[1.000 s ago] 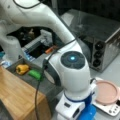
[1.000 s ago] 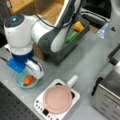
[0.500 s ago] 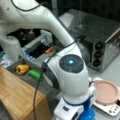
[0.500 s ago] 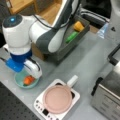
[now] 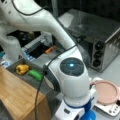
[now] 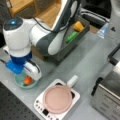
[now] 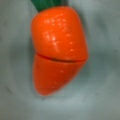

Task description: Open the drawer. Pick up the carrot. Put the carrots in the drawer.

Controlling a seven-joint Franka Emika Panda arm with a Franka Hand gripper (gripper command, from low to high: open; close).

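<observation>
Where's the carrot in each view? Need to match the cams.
Front view: an orange carrot-like piece sits upper left of centre, behind the arm; too blurred to confirm.
Front view: carrot lower left, in the teal bowl, beside the gripper.
Wrist view: carrot fills the centre, green top at the upper edge.
Shared landmark in both front views: pink lid.

A silver toaster oven stands at the upper right of a front view. A pink lid sits on a white cooker near the bottom. A yellow item lies beside a green item. A teal bowl rests on the grey table.
</observation>
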